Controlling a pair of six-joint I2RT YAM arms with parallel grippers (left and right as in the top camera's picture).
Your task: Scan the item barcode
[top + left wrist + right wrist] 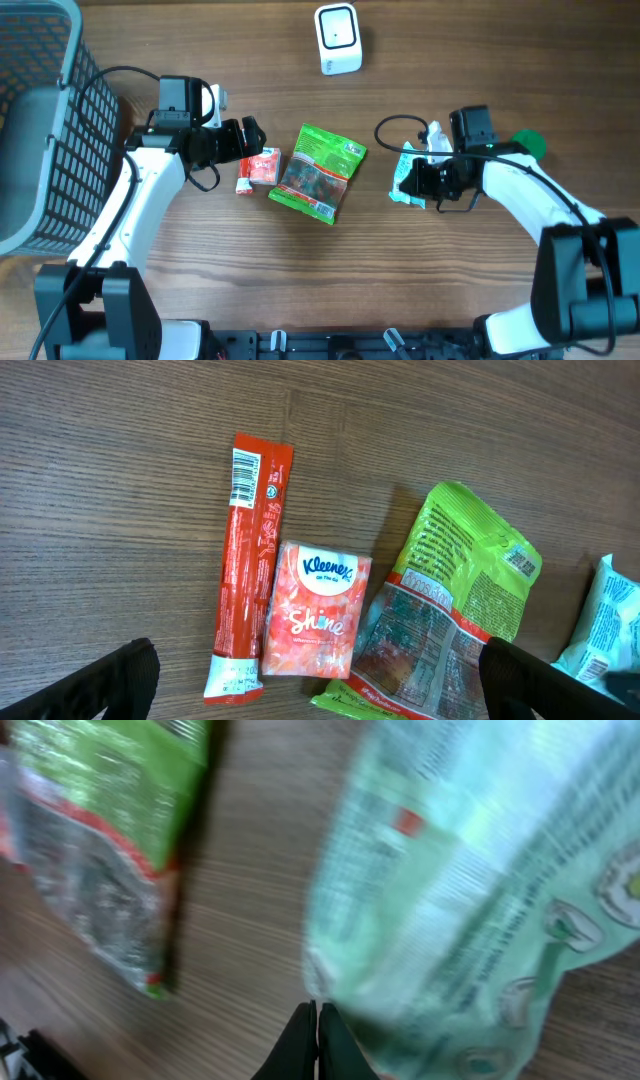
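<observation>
A pale green wipes packet point(408, 178) point(470, 870) lies at the right, and my right gripper point(427, 186) point(317, 1010) is shut on its near edge; the right wrist view is blurred. A green snack bag point(318, 172) point(460, 610) lies flat mid-table. Beside it are a pink Kleenex tissue pack point(264, 166) point(315, 610) and a red stick packet point(245, 177) point(248, 560) with a barcode at its far end. My left gripper point(246, 138) point(325, 678) hovers open over the tissue pack, holding nothing. The white scanner point(338, 38) stands at the far edge.
A grey mesh basket point(40, 120) fills the far left corner. A green round object point(528, 143) sits behind my right arm. Bare wood shows between the scanner and the items.
</observation>
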